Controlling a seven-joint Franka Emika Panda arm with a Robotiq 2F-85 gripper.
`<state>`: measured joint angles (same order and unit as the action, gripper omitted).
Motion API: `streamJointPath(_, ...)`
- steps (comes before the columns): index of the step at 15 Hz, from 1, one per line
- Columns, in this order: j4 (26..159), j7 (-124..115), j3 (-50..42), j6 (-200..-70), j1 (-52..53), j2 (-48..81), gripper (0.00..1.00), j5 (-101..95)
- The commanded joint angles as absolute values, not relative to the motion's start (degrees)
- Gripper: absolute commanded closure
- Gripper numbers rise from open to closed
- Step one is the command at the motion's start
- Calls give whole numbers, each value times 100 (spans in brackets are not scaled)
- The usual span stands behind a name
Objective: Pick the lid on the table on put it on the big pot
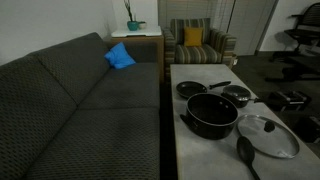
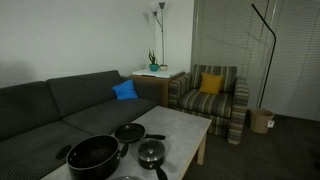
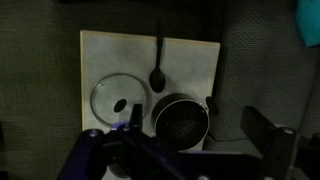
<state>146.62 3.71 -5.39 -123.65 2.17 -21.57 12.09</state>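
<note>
Wrist view, left to right: the lid [image 3: 118,98] is found flat on the bench [image 3: 105,50], knob up (dark knob, clear glass). A black spoon [image 3: 157,75] is laid just past it. The big pot [image 3: 181,122] is set just beside the lid, uncovered. The tool [image 3: 185,145] is held above the bench, fingers spread apart, nothing gripped.
</note>
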Motion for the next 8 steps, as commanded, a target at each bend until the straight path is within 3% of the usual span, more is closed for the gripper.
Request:
streamJointPath(1, 14653, 396, -463, -12348, 137, -2154, 0, 1239)
streamJointPath(8, 14250, 620, -569, -12655, 153, -1191, 0, 1388)
